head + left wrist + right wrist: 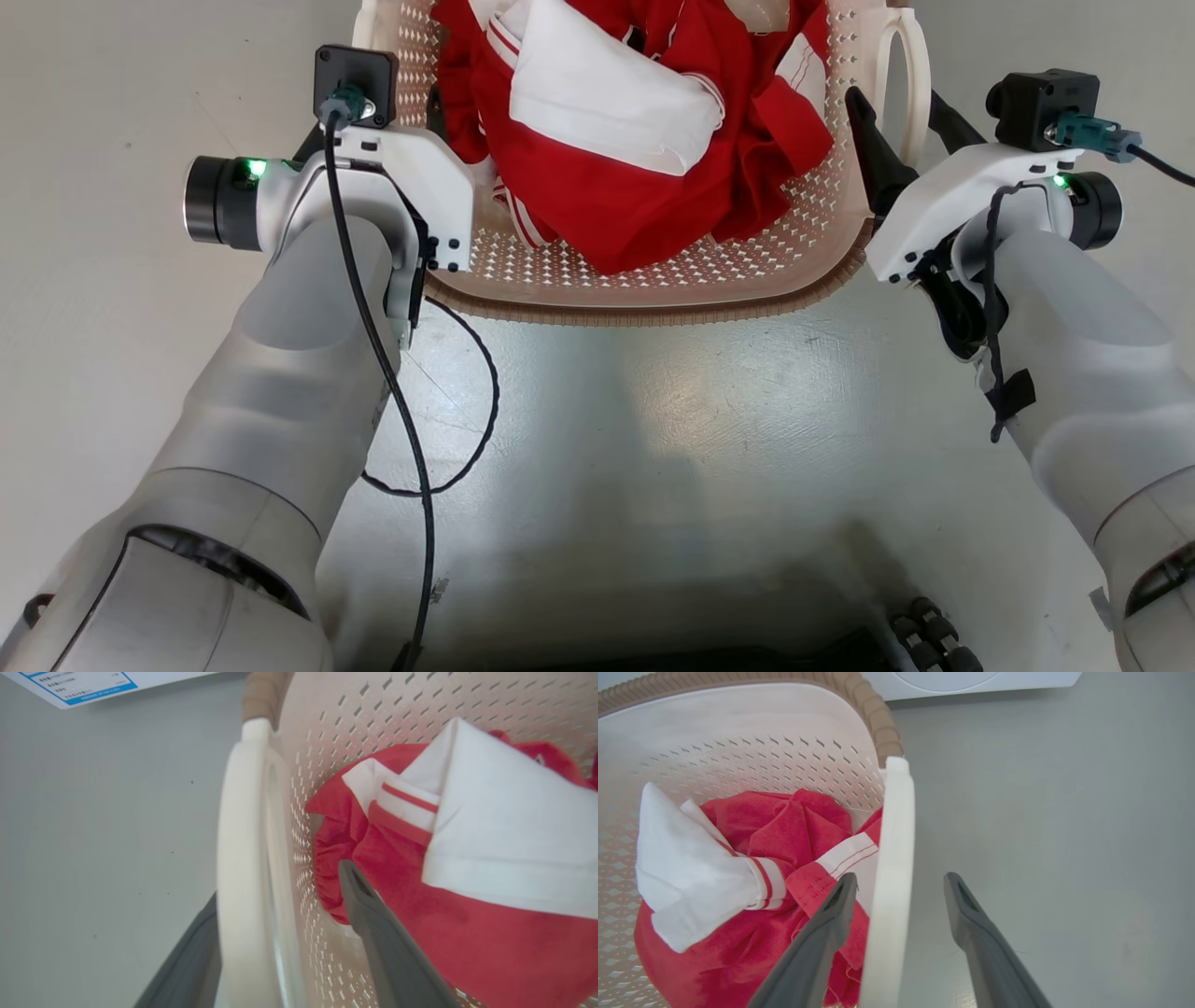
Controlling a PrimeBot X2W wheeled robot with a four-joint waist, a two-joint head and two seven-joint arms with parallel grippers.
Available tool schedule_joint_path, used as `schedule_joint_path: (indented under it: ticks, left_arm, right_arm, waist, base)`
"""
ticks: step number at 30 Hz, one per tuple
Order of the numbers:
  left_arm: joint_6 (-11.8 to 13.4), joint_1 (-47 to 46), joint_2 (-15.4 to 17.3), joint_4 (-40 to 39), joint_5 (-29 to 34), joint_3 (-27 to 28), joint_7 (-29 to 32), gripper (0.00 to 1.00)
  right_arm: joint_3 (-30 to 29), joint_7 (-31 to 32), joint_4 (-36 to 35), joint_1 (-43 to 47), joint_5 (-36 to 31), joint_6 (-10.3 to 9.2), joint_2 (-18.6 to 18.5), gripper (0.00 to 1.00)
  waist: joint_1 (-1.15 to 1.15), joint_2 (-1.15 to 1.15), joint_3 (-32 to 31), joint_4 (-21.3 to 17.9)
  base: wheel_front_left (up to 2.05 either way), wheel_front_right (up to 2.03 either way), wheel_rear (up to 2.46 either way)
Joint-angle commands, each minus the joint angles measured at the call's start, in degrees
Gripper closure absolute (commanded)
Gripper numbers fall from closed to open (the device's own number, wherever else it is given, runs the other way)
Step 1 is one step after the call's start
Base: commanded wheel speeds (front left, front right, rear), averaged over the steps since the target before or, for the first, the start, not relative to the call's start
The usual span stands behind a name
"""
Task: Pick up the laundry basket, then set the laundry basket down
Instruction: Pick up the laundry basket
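1. The laundry basket [653,275] is seen at 12 o'clock in the head view, on the grey floor [653,448] between the two forearms. It is filled with red-and-white clothing [644,140], and its brown rim [653,313] is turned toward 6 o'clock.
2. The left claw [285,886] is spread across the left loop handle [243,835]. One finger is placed inside against the red cloth, the other outside. This straddle is made plain by the left wrist view, whereas the head view gives the wrist housing from above.
3. The right claw [901,877] is likewise spread, with the right loop handle [894,826] between its fingers.
4. In the right wrist view, bare floor is shown toward 3 o'clock, bounded at 12 o'clock by a white appliance [971,679].
5. In the left wrist view, a blue-bordered label [70,686] is seen at 11 o'clock.
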Motion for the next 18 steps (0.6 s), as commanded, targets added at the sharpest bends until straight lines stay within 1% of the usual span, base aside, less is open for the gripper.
schedule_joint_path:
  ticks: [1, 2, 3, 4, 5, 6, 7, 8, 9, 18]
  left_arm:
    - [0.11, -0.44, 1.16, -0.16, -0.52, 0.22, 0.34, 0.01]
    - [0.16, -0.52, 1.16, -0.09, -0.71, -0.04, 0.44, 0.01]
    - [0.2, -0.6, 1.16, -0.06, -0.9, -0.31, 0.56, 0.03]
    - [0.25, -0.66, 1.16, -0.03, -1.1, -0.57, 0.67, 0.05]
    - [0.29, -0.74, 1.16, -0.01, -1.28, -0.84, 0.76, 0.09]
    - [0.28, -0.81, 1.16, 0.04, -1.4, -1.15, 0.89, 0.26]
    - [0.27, -0.91, 1.16, 0.08, -1.53, -1.45, 0.99, 0.56]
    - [0.29, -1.04, 1.16, 0.08, -1.69, -1.68, 0.91, 0.78]
    - [0.34, -1.15, 1.16, 0.07, -1.92, -1.85, 0.81, 1.0]
    - [0.31, -1.51, 1.16, 0.32, -3.16, -3.66, 0.1, 1.0]
  right_arm:
    - [1.08, -0.04, 0.25, 1.94, 0.72, 0.35, 0.39, 0.05]
    - [1.49, -0.05, 0.43, 1.79, 1.16, 0.35, 0.45, 0.05]
    - [1.9, -0.07, 0.58, 1.64, 1.55, 0.35, 0.5, 0.09]
    - [2.29, -0.09, 0.7, 1.52, 1.95, 0.35, 0.56, 0.23]
    - [2.69, -0.1, 0.82, 1.39, 2.36, 0.35, 0.62, 0.37]
    - [3.06, -0.12, 0.91, 1.28, 2.73, 0.35, 0.66, 0.63]
    - [3.42, -0.16, 0.97, 1.18, 3.11, 0.35, 0.69, 0.8]
    - [3.78, -0.25, 0.97, 1.05, 3.46, 0.35, 0.69, 1.0]
    - [4.1, -0.34, 0.95, 0.94, 3.83, 0.35, 0.7, 1.0]
    - [7.09, 0.01, 1.02, 0.97, 6.99, 0.35, 1.01, 1.0]
  waist:
    - [0.0, 0.0, -0.06, 0.0]
    - [0.0, 0.0, -0.12, -0.03]
    - [0.0, 0.0, -0.17, -0.06]
    - [0.0, 0.0, -0.21, -0.1]
    - [0.0, 0.0, -0.23, -0.14]
    - [0.0, 0.0, -0.25, -0.18]
    - [0.0, 0.0, -0.24, -0.21]
    - [0.0, 0.0, -0.2, -0.24]
    - [0.0, 0.0, -0.16, -0.28]
    - [0.0, 0.0, -0.48, -0.41]
  base:
    - [0.0, 0.0, 0.0]
    - [0.0, 0.0, 0.0]
    - [0.0, 0.0, 0.0]
    - [0.0, 0.0, 0.0]
    - [0.0, 0.0, 0.0]
    - [0.0, 0.0, 0.0]
    - [0.0, 0.0, 0.0]
    - [0.0, 0.0, 0.0]
    - [0.0, 0.0, 0.0]
    - [0.0, 0.0, 0.0]
